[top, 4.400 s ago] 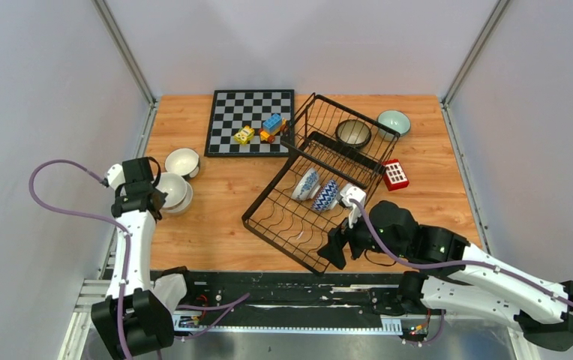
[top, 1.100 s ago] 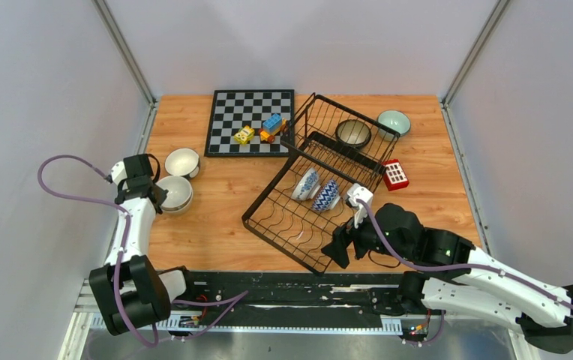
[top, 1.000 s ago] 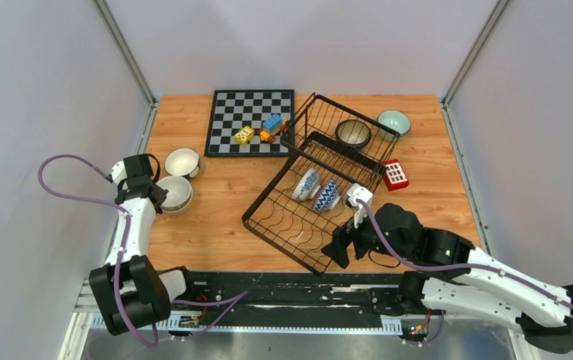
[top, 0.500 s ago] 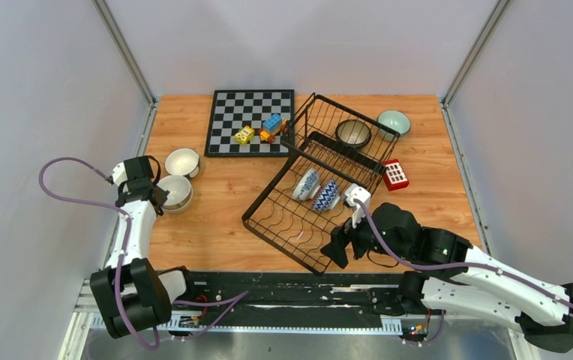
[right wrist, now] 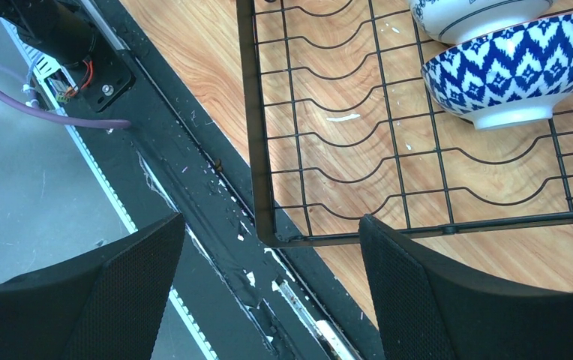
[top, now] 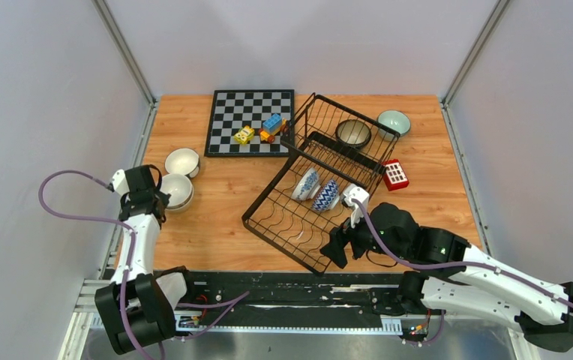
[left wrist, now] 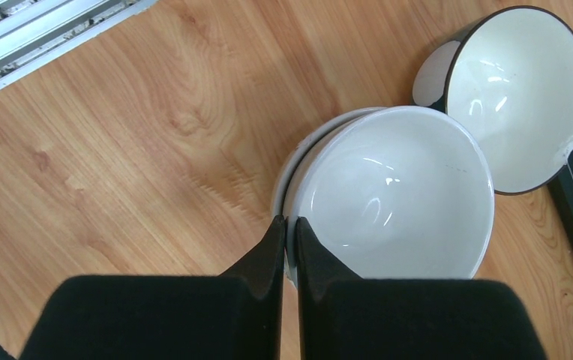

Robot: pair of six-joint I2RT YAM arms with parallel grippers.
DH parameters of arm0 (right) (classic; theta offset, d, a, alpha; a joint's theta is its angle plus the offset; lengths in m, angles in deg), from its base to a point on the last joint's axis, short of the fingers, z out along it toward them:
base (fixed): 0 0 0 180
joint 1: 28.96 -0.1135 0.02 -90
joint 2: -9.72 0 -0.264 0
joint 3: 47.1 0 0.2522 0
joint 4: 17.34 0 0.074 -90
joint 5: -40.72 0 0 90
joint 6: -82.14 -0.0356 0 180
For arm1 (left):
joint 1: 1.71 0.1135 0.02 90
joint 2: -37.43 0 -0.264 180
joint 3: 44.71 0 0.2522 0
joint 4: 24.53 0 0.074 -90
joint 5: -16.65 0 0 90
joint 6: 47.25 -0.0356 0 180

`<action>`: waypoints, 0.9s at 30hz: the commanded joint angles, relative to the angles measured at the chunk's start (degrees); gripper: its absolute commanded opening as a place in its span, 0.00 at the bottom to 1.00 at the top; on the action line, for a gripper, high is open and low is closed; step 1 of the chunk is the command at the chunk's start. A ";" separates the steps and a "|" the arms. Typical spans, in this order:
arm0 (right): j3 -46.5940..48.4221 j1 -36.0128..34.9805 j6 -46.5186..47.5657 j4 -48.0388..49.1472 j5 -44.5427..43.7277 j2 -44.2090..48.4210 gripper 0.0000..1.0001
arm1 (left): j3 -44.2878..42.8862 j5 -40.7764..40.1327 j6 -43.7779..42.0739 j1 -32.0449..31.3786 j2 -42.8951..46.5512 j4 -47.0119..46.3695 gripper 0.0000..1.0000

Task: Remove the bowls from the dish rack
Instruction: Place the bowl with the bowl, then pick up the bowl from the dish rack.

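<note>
Our left hand (left wrist: 287, 222) rests, fingers together, at the rim of the stacked white bowls (left wrist: 388, 195) on the tabletop (left wrist: 118, 150), while our right hand (right wrist: 270, 225) hangs wide apart over the near corner of the rack (right wrist: 244, 112), and we judge it should reach forward and straddle one wall of the zigzag bowl (right wrist: 505, 71) inside.

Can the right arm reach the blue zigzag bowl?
Probably yes. The right gripper is open at a corner of the dish rack, and the blue zigzag bowl lies ahead with only bare wire floor between.

left end effector (left wrist: 289, 225), jaws together; right end effector (right wrist: 268, 229), jaws wide apart
</note>
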 commanded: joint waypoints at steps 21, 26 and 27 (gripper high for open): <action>-0.60 0.12 -0.12 0.20 0.20 -0.15 0.89 | -0.82 3.42 0.85 0.18 3.84 -0.54 0.34; -0.35 0.10 -0.32 0.08 0.30 -0.14 0.89 | -2.99 2.74 -1.11 0.17 5.19 2.05 0.53; -0.35 0.14 -0.33 0.07 0.34 -0.04 0.89 | -3.41 2.90 -1.51 0.14 5.63 2.38 0.57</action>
